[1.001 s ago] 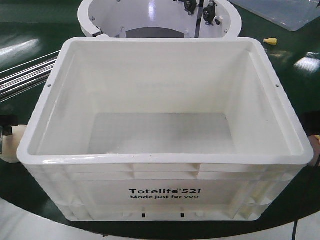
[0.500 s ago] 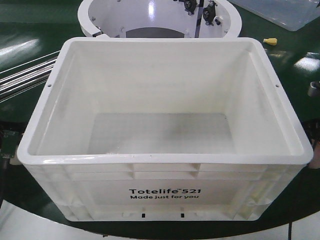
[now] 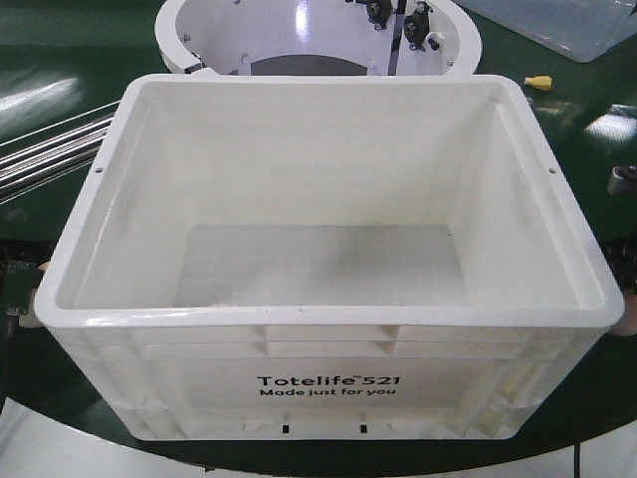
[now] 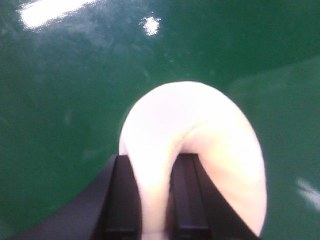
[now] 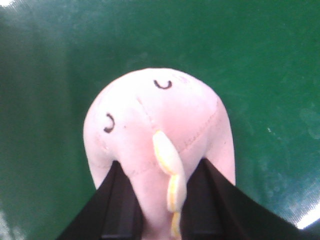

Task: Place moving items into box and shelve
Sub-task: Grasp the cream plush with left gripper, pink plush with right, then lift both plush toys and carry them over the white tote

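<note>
The box (image 3: 299, 319) is a large white crate with black "Totelife 521" print; it fills the middle of the front view and nothing lies inside it. In the left wrist view my left gripper (image 4: 155, 167) is shut on a pale cream soft toy (image 4: 190, 115), pinched between the black fingers (image 4: 122, 190) above the green surface. In the right wrist view my right gripper (image 5: 162, 172) is shut on a pink soft toy (image 5: 150, 110) with a yellow ridge and small stitched marks. Both toys are held outside the box.
Behind the box stands a white round ring housing (image 3: 179, 40). A clear plastic bin (image 3: 567, 25) sits at the back right, with a small yellow piece (image 3: 538, 82) near it. Metal rods (image 3: 50, 149) run along the left. The table is glossy green (image 3: 587, 110).
Arm parts at both sides of the box have shifted. A grey piece of the right arm has come into view at the right edge. The box has not moved.
</note>
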{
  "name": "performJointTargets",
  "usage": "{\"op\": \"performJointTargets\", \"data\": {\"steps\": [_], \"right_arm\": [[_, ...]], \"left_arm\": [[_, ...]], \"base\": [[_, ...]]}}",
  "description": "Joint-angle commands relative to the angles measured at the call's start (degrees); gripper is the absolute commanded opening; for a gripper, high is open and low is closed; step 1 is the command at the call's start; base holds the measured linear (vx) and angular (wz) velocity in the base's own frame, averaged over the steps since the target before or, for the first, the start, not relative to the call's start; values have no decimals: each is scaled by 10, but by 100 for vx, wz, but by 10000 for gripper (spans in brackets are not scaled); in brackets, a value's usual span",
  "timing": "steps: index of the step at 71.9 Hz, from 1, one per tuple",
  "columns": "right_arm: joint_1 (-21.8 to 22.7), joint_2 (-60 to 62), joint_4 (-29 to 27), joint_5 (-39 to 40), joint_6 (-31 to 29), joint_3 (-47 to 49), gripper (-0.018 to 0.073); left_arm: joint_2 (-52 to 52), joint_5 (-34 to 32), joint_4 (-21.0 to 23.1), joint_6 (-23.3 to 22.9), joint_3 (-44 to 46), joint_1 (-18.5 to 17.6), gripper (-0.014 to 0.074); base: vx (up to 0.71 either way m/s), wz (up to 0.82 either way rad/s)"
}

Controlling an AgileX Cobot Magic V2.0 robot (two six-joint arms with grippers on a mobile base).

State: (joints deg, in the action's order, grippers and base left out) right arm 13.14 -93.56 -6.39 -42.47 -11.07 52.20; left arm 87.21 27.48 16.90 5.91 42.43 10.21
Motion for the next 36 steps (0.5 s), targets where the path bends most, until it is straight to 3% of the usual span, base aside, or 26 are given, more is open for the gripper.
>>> {"op": "performJointTargets", "data": {"steps": [1, 36], "right_arm": [[0, 18, -1, 8, 12, 9, -13], [1, 183, 6, 72, 16, 9, -6]], "left_arm": [[-15, -8, 8, 1, 9, -1, -8], [-165, -68, 7, -16, 9, -1, -6]], "base": [[0, 0], [0, 0]]}}
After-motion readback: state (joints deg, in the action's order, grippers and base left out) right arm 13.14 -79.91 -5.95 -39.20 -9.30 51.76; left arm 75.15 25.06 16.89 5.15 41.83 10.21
